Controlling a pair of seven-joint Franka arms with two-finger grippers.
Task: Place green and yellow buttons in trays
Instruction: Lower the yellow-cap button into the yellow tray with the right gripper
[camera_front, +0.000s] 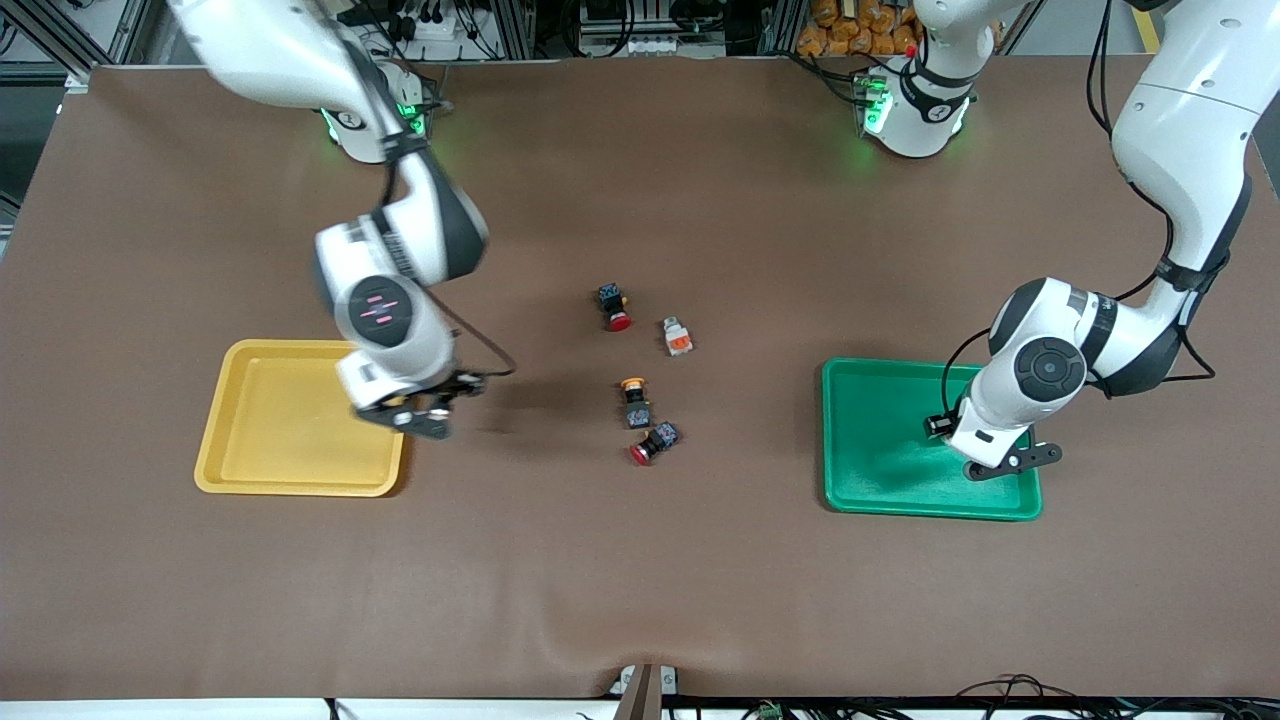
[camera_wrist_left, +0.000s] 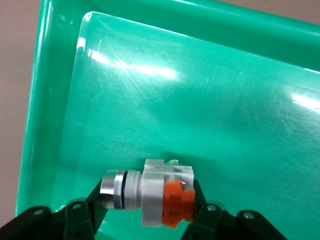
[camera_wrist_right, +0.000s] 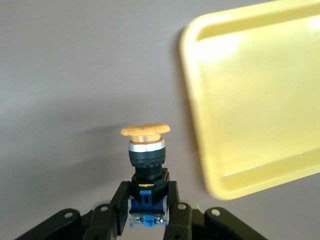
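the right gripper (camera_wrist_right: 148, 212) is hanging over the table beside the yellow tray (camera_front: 290, 470), at its edge toward the table's middle, and is clamping a yellow-capped button (camera_wrist_right: 145, 150) by its blue-and-black body, cap pointing away from the fingers. the left gripper (camera_wrist_left: 147, 215) is hovering over the green tray (camera_front: 870, 480), gripping a whitish-grey button (camera_wrist_left: 150, 192) lengthwise, between its silver-ringed head and the back end of its body. two more task buttons, one grey (camera_front: 677, 336) and one yellow-capped (camera_front: 634, 400), are lying mid-table among two red-capped switches (camera_front: 652, 443). these parts are judged to be light, rigid and smooth plastic; gripping the flat-sided body, not the round cap, is advisable.
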